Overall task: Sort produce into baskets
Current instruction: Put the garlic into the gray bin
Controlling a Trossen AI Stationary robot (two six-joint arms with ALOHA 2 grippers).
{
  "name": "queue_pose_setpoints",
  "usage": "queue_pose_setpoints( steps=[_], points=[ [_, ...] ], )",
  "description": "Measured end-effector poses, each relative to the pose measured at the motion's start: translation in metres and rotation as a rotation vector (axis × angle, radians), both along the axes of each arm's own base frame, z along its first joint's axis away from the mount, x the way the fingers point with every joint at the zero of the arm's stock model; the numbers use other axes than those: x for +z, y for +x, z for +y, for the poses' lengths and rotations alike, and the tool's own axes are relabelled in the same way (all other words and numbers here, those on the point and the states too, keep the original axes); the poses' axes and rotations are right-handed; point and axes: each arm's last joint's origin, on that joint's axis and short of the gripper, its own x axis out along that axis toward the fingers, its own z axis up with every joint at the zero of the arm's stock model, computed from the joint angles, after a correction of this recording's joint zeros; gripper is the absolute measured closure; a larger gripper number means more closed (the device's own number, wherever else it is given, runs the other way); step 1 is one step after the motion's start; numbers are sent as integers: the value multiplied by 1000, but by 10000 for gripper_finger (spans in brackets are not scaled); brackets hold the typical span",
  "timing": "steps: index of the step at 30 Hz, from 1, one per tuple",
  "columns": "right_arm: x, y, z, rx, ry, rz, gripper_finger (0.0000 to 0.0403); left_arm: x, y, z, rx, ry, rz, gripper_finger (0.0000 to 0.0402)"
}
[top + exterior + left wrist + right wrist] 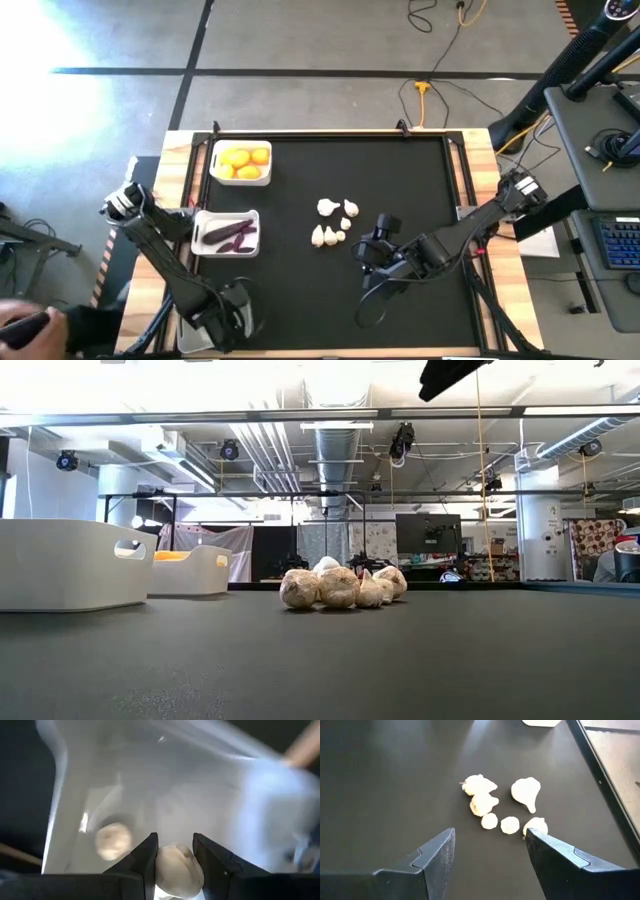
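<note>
My left gripper [236, 308] is at the table's near left corner, over the translucent clear basket [150, 785], and is shut on a white garlic bulb [176, 866]. Another bulb [113, 840] lies on that basket's floor. Several more bulbs [334, 222] lie in a cluster mid-table; they also show in the right wrist view [501, 804] and the low view [342, 586]. My right gripper [374, 252] is open and empty, just right of and nearer than the cluster. One white basket [240, 163] holds yellow-orange fruits. The other [228, 233] holds dark purple pieces. My left gripper pinches the garlic bulb by its two opposite sides [161, 861] between its two fingers. The bulb sits over the inside of the clear basket. I cannot tell whether it touches the basket's floor.
Both white baskets stand along the table's left side and show at the left of the low view [70, 565]. A person's arm [35, 328] shows off the table's near left corner. Bare black mat [420, 190] lies to the right of the bulbs.
</note>
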Motion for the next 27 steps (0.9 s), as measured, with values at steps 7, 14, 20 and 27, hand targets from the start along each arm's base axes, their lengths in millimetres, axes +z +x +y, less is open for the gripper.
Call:
queue_pose_setpoints(
  steps=[7, 14, 20, 27],
  points=[
    [0, 2, -4, 2, -9, 9, 165, -37, -9, 13, 342, 18, 116, 303],
    [14, -15, 3, 29, 74, -7, 165, -40, -12, 18, 437, 54, 166, 246],
    [46, -52, 10, 71, 160, -87, 165, -19, -13, 20, 376, 5, 255, 165],
    [76, -92, 10, 170, 229, -176, 165, 52, 15, 35, 439, 74, -122, 134]
  ],
)
